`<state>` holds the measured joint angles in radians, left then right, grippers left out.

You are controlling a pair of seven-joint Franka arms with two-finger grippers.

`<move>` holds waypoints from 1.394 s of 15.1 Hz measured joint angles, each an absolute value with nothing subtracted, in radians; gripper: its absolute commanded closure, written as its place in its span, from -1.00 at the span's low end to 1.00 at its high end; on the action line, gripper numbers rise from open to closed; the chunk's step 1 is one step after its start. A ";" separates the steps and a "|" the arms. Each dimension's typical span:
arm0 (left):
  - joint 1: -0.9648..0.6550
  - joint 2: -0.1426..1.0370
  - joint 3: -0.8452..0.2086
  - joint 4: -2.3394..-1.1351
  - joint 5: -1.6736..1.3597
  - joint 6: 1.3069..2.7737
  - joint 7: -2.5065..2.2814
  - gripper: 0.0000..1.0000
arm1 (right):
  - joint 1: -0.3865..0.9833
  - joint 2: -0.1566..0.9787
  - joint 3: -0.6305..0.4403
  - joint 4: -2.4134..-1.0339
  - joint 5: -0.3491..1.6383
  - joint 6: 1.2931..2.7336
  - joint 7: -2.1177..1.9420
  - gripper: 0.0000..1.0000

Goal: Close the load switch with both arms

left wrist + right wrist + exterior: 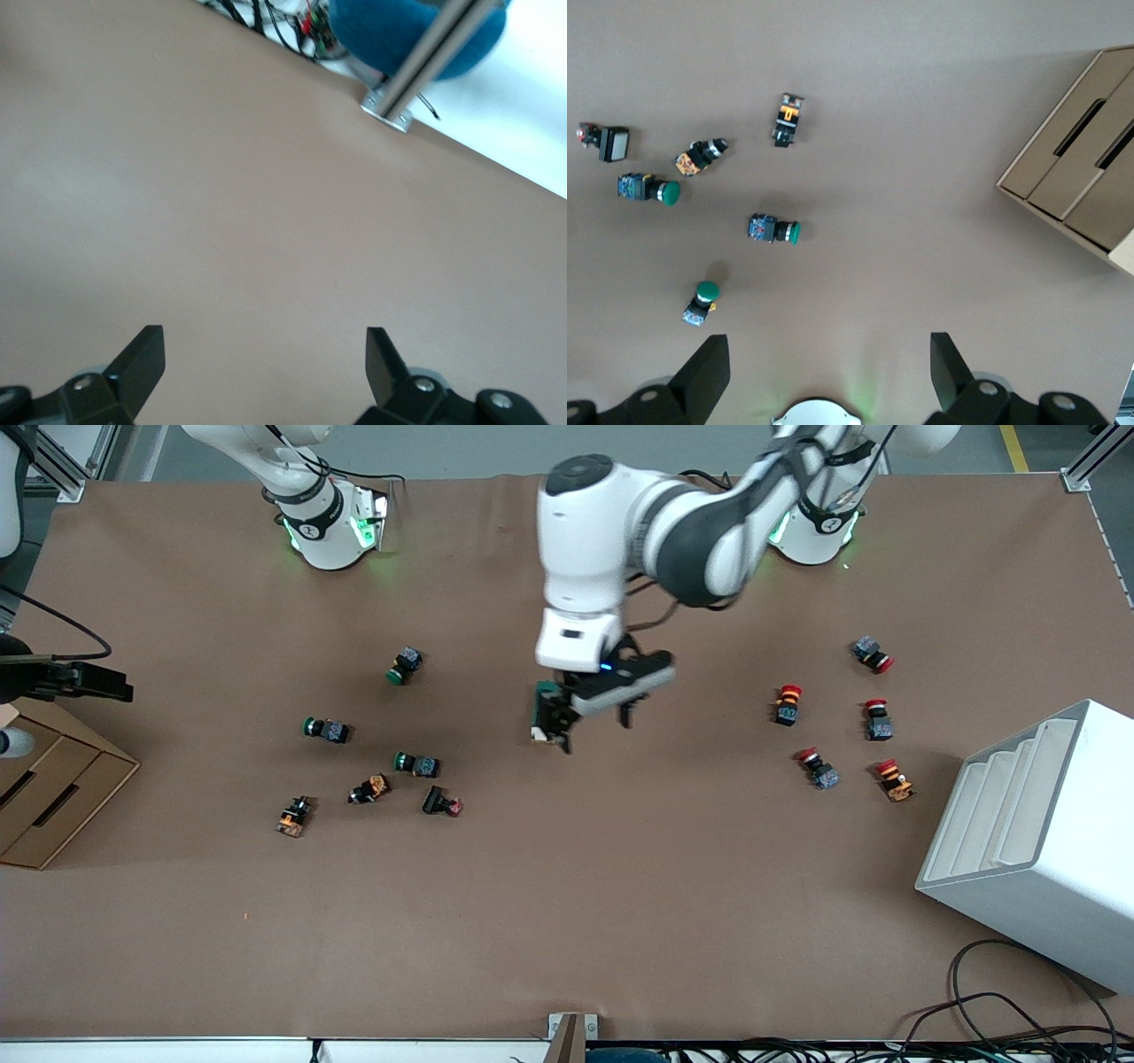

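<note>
The load switch, a dark-green block with a white piece, lies at the middle of the table. My left arm reaches from its base to the table's middle. My left gripper is open and hangs high above the table. In the left wrist view the left gripper has only bare table between its fingers, and the switch is out of view there. My right gripper is open and empty, held high near the cardboard box. It shows at the left edge of the front view.
Green push buttons and other small parts lie toward the right arm's end. Red push buttons lie toward the left arm's end. A white rack and a cardboard box stand at the table's ends.
</note>
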<state>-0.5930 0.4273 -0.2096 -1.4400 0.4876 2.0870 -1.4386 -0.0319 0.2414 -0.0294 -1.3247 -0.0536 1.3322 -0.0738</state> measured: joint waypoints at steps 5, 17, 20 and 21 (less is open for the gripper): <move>-0.383 0.373 -0.211 -1.408 0.336 2.046 -1.088 -1.00 | -0.004 0.241 -0.019 -1.314 -0.023 1.295 -0.073 -1.00; -0.039 0.103 -0.220 -1.498 0.070 1.632 -0.375 -1.00 | -0.009 0.141 -0.026 -1.333 -0.004 1.277 -0.075 -1.00; -0.029 -0.015 -0.193 -1.599 0.065 1.603 -0.290 -1.00 | -0.009 0.088 -0.026 -1.376 -0.005 1.277 -0.075 -1.00; -0.029 -0.049 -0.191 -1.634 0.053 1.601 -0.264 -1.00 | -0.009 0.072 -0.027 -1.388 -0.005 1.277 -0.075 -1.00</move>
<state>-0.0288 -0.0486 -0.1907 -1.6341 0.0530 1.6011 -0.2642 -0.0087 0.0717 -0.0266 -1.3884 -0.0053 1.2768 -0.0751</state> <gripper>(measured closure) 0.000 0.000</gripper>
